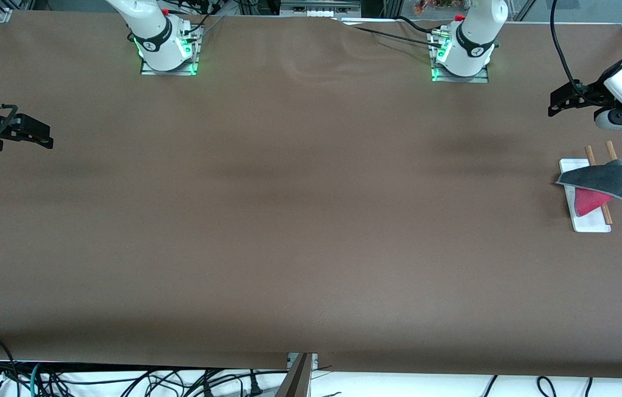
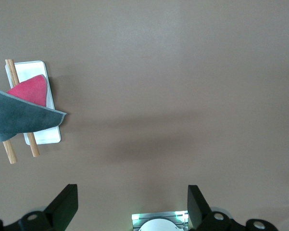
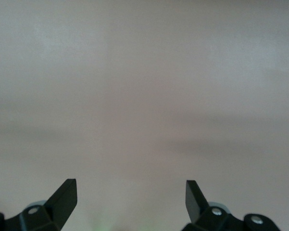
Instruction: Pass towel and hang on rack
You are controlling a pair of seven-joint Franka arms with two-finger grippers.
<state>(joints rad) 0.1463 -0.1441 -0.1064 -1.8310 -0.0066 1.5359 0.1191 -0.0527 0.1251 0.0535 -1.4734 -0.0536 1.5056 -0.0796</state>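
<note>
towel: dark grey folded cloth with pink-red reverse [image 1: 606, 182], draped across brown rods of white-based rack [image 1: 586, 220], rods running toward the front camera
left hand [image 1: 556, 105]: released, empty, over the table [image 1: 289, 220] near the rack, closer arm
right hand [image 1: 41, 135]: released, empty, waits at the right arm's end

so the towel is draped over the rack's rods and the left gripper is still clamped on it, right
Not quite. The towel is draped over the rack, but the left gripper holds nothing: the left wrist view shows its jaws open over bare table, apart from the towel.
</note>
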